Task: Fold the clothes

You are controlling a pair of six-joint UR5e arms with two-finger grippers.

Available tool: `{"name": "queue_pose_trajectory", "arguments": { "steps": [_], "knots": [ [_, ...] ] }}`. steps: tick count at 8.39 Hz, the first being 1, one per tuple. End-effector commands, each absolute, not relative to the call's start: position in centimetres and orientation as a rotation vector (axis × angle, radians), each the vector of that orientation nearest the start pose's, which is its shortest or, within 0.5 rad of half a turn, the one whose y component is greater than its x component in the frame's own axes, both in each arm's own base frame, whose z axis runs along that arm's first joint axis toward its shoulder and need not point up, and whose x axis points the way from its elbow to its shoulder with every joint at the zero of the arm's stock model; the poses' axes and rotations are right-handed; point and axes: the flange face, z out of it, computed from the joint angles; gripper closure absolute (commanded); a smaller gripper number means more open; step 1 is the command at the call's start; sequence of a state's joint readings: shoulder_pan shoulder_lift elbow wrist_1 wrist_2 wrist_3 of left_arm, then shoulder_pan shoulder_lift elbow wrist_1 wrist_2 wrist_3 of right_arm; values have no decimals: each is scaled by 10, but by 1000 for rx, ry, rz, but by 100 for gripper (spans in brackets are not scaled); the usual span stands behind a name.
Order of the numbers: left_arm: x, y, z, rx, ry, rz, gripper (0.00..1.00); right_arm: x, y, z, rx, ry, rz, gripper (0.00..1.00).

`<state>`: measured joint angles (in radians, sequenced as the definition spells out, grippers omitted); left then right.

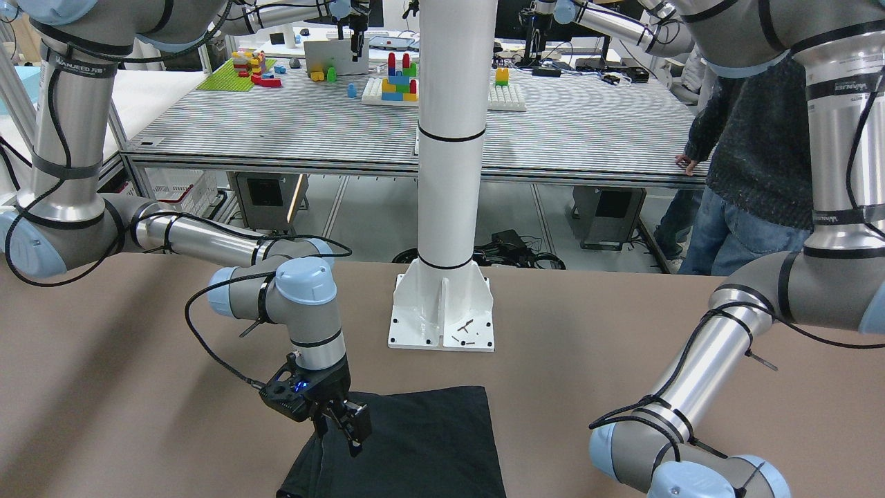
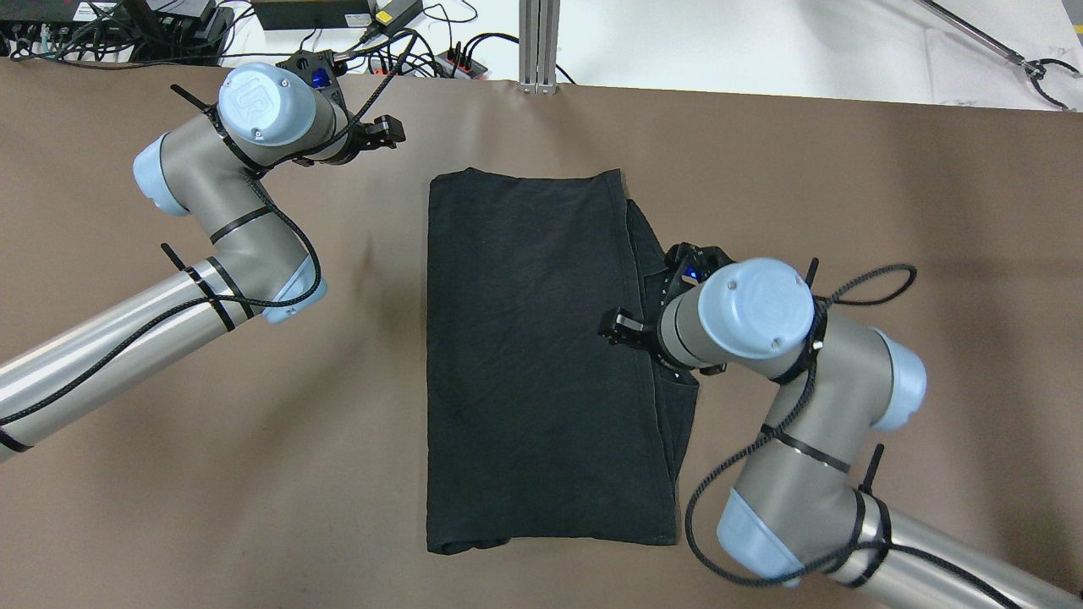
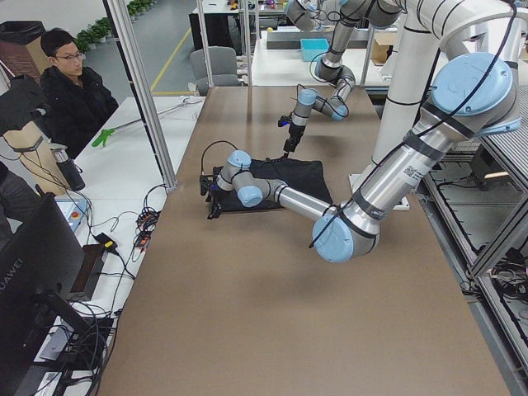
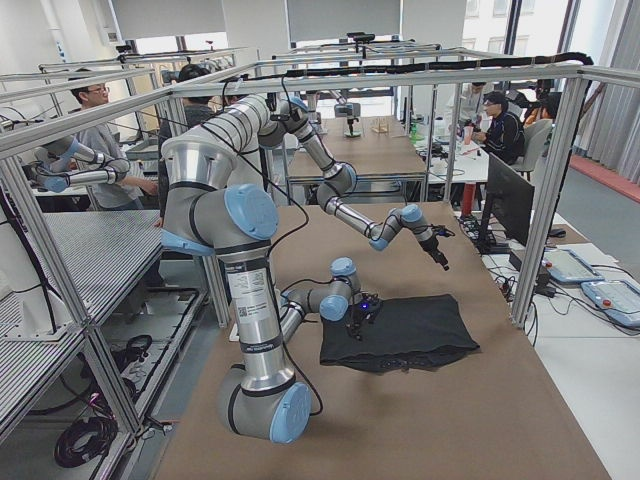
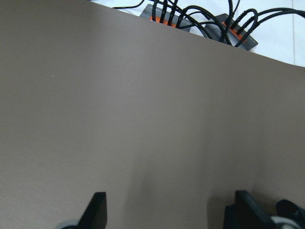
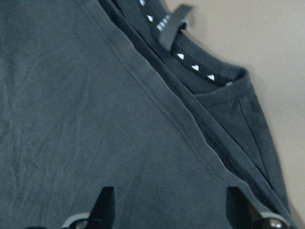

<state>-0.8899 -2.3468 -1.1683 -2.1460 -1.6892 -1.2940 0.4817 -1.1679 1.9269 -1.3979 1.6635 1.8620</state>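
Poises spread, empty right gripper [image 1: 343,432] over edge of thin black fabric garment [image 2: 533,355] for pinching; parks left gripper [image 2: 385,133], equally spread and empty, aside.

Count: clothes [image 2: 533,338], 1 black piece. 2 arms: left arm [image 2: 211,279], right arm [image 2: 812,397]. 2 grippers: left gripper [image 2: 387,133], right gripper [image 2: 611,326]. 1 white pillar [image 1: 453,173]. 1 brown table [image 2: 254,474].

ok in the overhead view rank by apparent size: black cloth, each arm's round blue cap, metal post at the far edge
1. black cloth
2. right arm's blue cap and left arm's blue cap: near alike; the right looks slightly bigger, perhaps only nearer the camera
3. metal post
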Motion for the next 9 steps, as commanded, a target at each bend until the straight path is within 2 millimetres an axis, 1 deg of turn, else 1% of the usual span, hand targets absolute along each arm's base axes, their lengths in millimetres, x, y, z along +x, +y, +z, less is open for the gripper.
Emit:
{"name": "queue_pose_trajectory", "arguments": {
  "steps": [1, 2, 3, 4, 5, 6, 9],
  "knots": [
    [410, -699, 300, 436, 860, -507, 6, -508, -311, 278, -88, -940, 852, 33],
    [410, -699, 300, 438, 859, -508, 6, -514, -300, 291, -81, -915, 836, 31],
    [409, -699, 300, 442, 858, -510, 6, -515, -290, 306, -85, -888, 823, 28],
    [409, -699, 301, 443, 856, -513, 6, -513, -285, 313, -86, -875, 821, 28],
    [409, -699, 302, 443, 856, -513, 6, -516, -281, 320, -87, -861, 811, 28],
    [409, -699, 302, 442, 855, -513, 6, -512, -280, 326, -84, -852, 813, 28],
    [410, -698, 303, 443, 854, -513, 6, -512, -280, 330, -79, -845, 814, 29]
  ]
}}
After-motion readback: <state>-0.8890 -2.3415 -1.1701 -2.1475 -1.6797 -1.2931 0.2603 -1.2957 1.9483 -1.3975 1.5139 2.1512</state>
